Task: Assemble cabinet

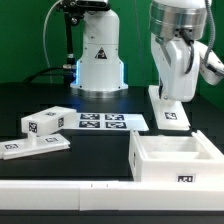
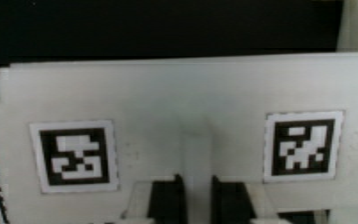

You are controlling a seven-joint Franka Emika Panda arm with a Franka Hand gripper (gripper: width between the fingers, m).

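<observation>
Starting at the exterior view's left: two loose white cabinet pieces down on the black table (image 1: 135, 100). One a chunky block (image 1: 45, 122), the other a flat panel (image 1: 35, 147) just in front of it, nearer the camera. Touching or a hair apart; cannot tell. Both tagged on top.

Moving right: marker board (image 1: 100, 122) flat on the table, right up against the block. Behind it, well back, the white robot base (image 1: 98, 62) with a triangle mark.

Further right: arm (image 1: 175, 45) reaching down, gripper (image 1: 174, 92) at the middle of a long tagged panel (image 1: 168, 110) beside the marker board. Panel raised off the table.

From the wrist view: same tagged panel (image 2: 185, 100) filling nearly the whole picture, blurred, with two tags (image 2: 78, 155) side by side on its face. Gripper (image 2: 179, 198) fingers on either side of the raised handle at the panel's middle. Gripping the panel.

Nearest the camera, at the exterior view's right: cabinet box (image 1: 155, 170), open side up, one tag on its front wall, apart from the tagged panel behind it. Cabinet in separate pieces, spread across the table.
</observation>
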